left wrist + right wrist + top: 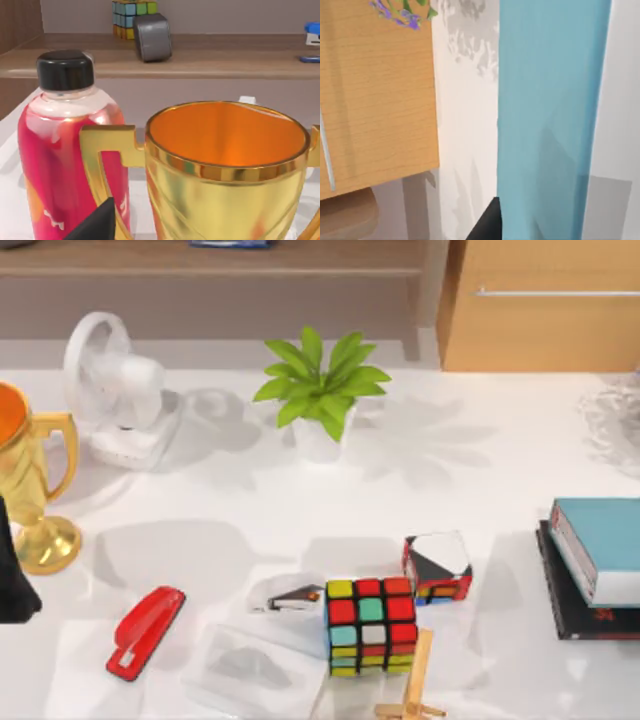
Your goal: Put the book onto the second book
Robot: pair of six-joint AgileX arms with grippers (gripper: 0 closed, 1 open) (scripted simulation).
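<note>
The book (603, 543), thick and teal-blue with white page edges, lies flat on top of the second book (578, 612), a thin black one with red lettering, at the table's right edge. The black cover sticks out beneath it on the left and near sides. In the right wrist view the book's teal cover (550, 115) is very close, with a dark part of my right gripper (487, 225) just beside it. My left arm (14, 578) is parked at the table's left edge, beside a gold trophy (225, 170).
A white fan (115, 390) and a potted plant (320, 390) stand at the back. The gold trophy (35, 490) and a pink bottle (65, 150) are at the left. A red stapler (147, 630), a colour cube (371, 625) and a tilted cube (437, 567) crowd the front middle.
</note>
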